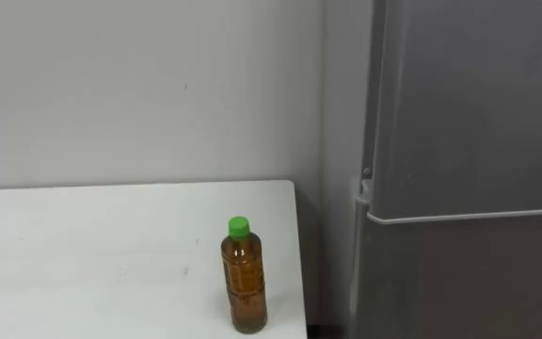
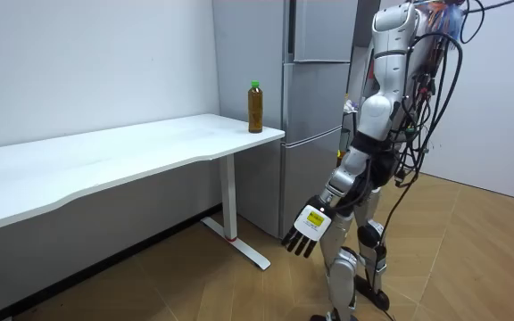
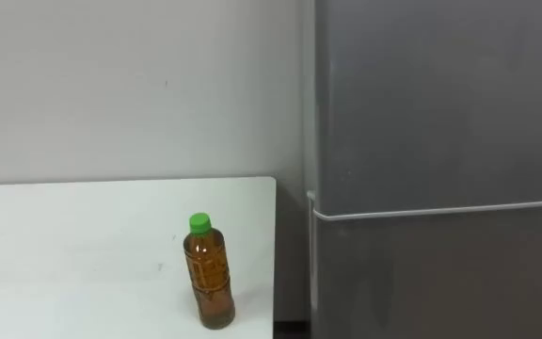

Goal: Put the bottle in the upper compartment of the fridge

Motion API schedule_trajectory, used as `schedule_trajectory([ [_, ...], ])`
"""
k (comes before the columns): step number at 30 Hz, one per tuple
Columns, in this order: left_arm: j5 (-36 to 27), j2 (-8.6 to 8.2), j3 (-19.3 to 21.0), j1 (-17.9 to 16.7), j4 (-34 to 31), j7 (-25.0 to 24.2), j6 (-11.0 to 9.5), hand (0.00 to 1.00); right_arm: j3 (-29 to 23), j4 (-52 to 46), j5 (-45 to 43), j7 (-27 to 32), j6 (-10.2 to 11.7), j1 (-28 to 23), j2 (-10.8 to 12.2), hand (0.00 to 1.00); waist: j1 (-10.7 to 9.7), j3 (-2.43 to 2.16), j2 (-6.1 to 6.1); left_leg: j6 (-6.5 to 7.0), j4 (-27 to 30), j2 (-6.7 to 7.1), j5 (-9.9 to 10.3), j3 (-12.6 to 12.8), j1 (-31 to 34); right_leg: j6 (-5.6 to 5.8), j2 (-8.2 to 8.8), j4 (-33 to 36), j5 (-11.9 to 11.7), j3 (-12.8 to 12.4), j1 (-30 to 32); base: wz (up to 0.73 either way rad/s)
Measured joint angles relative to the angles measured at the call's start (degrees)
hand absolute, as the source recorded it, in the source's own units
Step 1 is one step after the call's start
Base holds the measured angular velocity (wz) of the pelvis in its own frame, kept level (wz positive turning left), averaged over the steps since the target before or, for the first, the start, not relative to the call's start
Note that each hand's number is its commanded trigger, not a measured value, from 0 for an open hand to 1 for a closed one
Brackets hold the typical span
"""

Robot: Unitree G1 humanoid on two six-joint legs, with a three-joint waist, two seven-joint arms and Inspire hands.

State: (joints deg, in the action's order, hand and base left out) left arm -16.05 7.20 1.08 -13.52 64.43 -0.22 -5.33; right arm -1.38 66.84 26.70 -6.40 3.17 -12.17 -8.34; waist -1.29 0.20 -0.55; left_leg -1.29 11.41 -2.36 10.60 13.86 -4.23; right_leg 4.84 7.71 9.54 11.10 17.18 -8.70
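A clear plastic bottle (image 1: 246,287) of brown drink with a green cap stood upright on the white rectangular table (image 1: 83,254), near its right edge and close to the tall grey metal fridge (image 1: 478,141), whose doors were closed. The robot stood before the fridge, its left hand (image 2: 306,230) hanging low with fingers straight and apart.
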Motion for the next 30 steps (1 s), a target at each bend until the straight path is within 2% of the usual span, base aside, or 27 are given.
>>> schedule_trajectory([
  [2, -0.01, 0.00, 0.00, -0.05, 0.00, 0.01, -0.01, 0.00, 0.01, 0.00, -0.02, 0.00, 0.00, -0.02, 0.05, 0.00, 0.01, 0.09, -0.03, -0.05, 0.00, 0.00, 0.07, 0.01, -0.31, 0.00, 0.00, 0.04, 0.15, -0.01, -0.27, 0.00],
  [7, 0.00, 0.01, 0.01, -0.09, -0.01, 0.00, -0.03, 0.00, 0.01, 0.00, -0.03, -0.02, 0.01, -0.10, 0.06, 0.00, 0.01, -0.06, 0.20, -0.06, 0.02, 0.00, 0.09, -0.01, -0.44, 0.00, 0.01, 0.15, 0.30, -0.01, -0.33, 0.00],
  [18, -0.17, -0.03, 1.31, -0.55, 0.04, 0.00, -0.03, 0.00, -0.09, 0.01, 0.12, -0.19, 0.04, -0.25, 0.16, 0.00, 0.08, -0.06, 0.38, -0.18, 0.05, 0.00, 0.37, 0.00, -0.34, 0.05, -0.02, -0.02, 0.39, 0.03, -0.36, 0.00],
  [21, -2.58, -0.06, 1.72, -1.30, 0.02, 0.00, -0.03, 0.00, -0.04, -0.01, 0.53, -0.64, 0.01, -0.33, 0.08, 0.00, 0.14, -0.06, 0.34, -0.14, 0.41, -0.01, 0.73, 0.00, -0.21, 0.11, 0.06, -0.02, 0.43, 0.18, -0.35, 0.00],
  [30, -8.25, -0.26, 10.40, -2.29, -0.74, 0.18, 0.09, 0.00, -3.37, 0.43, -0.44, -2.78, -0.09, -0.79, 0.07, 0.00, 0.45, -0.07, -0.53, -0.12, 1.02, -0.09, 1.35, 0.03, -0.41, 0.27, 0.10, 0.26, 0.55, 0.15, -0.77, 0.00],
])
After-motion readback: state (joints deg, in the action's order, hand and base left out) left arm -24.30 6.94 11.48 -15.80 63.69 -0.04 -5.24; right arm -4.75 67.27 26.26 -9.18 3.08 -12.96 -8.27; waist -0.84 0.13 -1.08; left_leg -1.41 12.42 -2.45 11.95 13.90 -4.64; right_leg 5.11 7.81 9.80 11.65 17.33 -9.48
